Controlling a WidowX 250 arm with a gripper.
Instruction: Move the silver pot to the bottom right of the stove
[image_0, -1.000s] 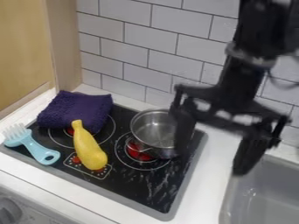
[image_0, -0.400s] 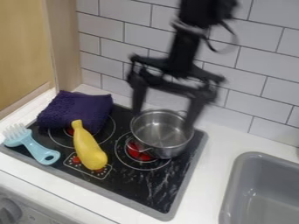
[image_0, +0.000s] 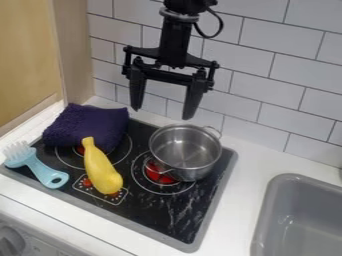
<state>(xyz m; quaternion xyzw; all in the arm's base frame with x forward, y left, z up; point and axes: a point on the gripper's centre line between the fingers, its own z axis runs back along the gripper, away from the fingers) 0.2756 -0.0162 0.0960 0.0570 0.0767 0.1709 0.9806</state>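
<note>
My gripper (image_0: 162, 114) hangs above the back of the stove with its two fingers spread apart and nothing between them. It is higher than the silver pot (image_0: 185, 152) and a little to its left, not touching it. The pot stands upright at the back right of the black stove (image_0: 175, 215), partly over the red-centred burner ring, with one handle toward the wall and one toward the front left. Bare black surface shows at the stove's bottom right.
A purple cloth (image_0: 87, 125) lies at the stove's back left. In front of it are a yellow squash-like toy (image_0: 101, 170) and a light blue brush (image_0: 40, 167). A grey sink (image_0: 297, 220) is at the right, and a tiled wall (image_0: 267, 75) stands behind.
The gripper has moved left from over the right side of the counter, past the pot, to above the stove's back. The pot and the other objects have stayed put.
</note>
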